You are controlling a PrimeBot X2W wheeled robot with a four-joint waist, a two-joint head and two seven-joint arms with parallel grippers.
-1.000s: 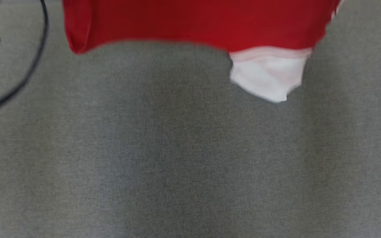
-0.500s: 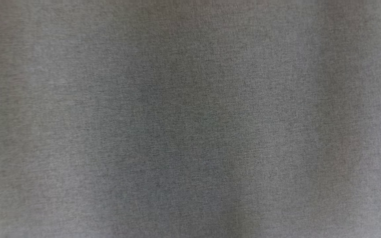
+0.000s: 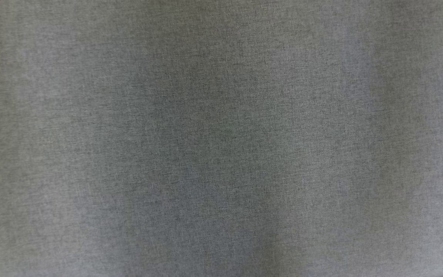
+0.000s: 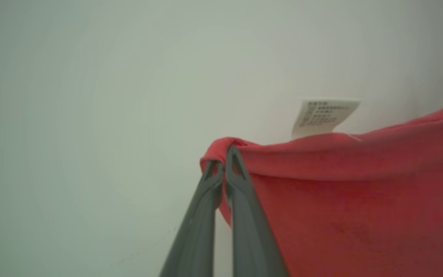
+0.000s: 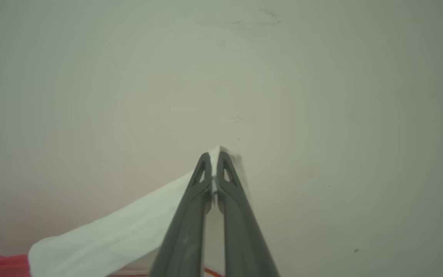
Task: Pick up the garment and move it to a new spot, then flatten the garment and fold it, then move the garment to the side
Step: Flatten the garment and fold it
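Holding the garment (image 4: 340,200) lifted, we pinch its red corner with the left gripper (image 4: 224,152) and its white part with the right gripper (image 5: 214,156), both pairs of fingers closed on the cloth.

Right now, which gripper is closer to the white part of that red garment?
Right. The right gripper pinches the white part itself; the left gripper pinches the garment's red edge, beside a small printed label.

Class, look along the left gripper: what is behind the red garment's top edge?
A white printed label sticks up behind the red garment, against a plain pale surface. The cloth hides the label's lower part.
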